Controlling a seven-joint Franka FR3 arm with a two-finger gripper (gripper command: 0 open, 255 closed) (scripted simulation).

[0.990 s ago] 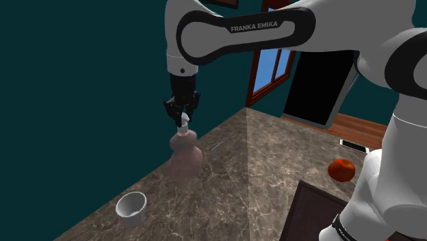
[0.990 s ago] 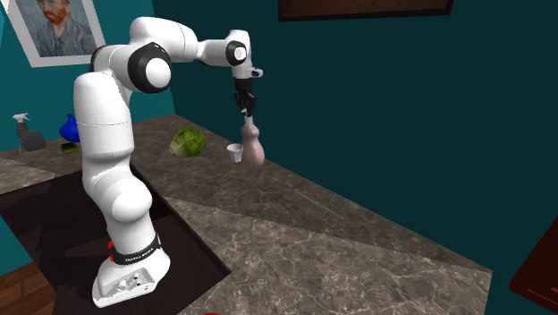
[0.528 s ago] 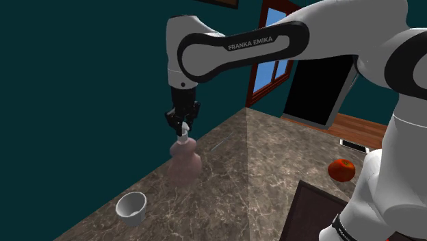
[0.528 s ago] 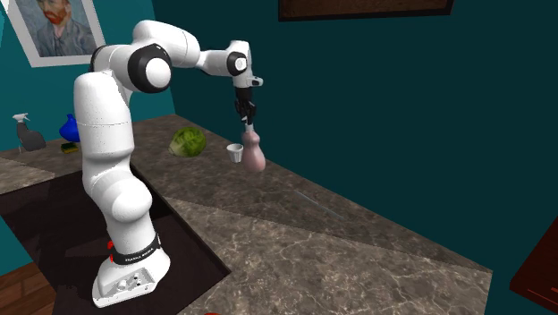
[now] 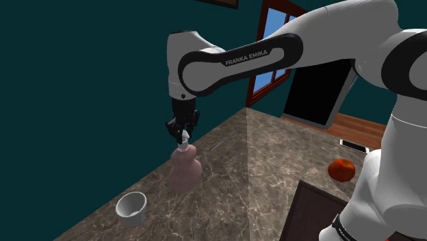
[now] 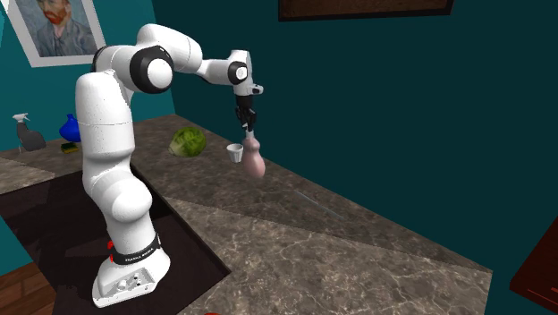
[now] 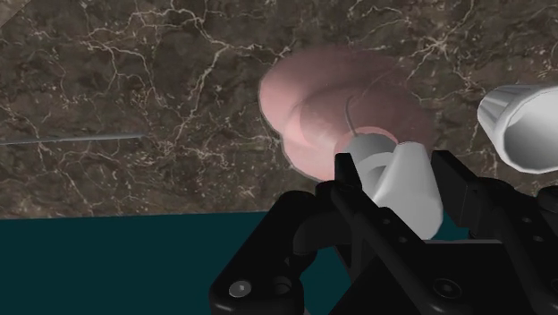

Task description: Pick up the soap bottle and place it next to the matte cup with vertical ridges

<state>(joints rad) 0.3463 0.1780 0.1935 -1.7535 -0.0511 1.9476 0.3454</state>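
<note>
A pale pink soap bottle [image 5: 183,169] with a white pump top hangs just above the dark marble counter [image 5: 260,157], near the teal wall. My black gripper [image 5: 183,137] is shut on the pump from above. In the second exterior view the soap bottle [image 6: 254,157] hangs from the gripper [image 6: 248,128], close beside the small white cup [image 6: 235,153]. In the shoulder view the cup [image 5: 131,207] stands on the counter nearer the camera than the bottle. The wrist view looks down on the bottle [image 7: 335,116], the gripper [image 7: 393,183] clasping the pump, and the cup [image 7: 528,125] beside it.
An orange-red fruit [image 5: 341,170] lies on the counter near the stand. A green cabbage [image 6: 188,141] sits beyond the cup. A blue vase [image 6: 71,128] and a grey spray bottle [image 6: 28,133] stand at the far end. A dark recessed panel [image 5: 311,216] lies by the base.
The gripper has carried the bottle lower, and a little nearer the cup in the second exterior view. The fingers have stayed shut on the pump.
</note>
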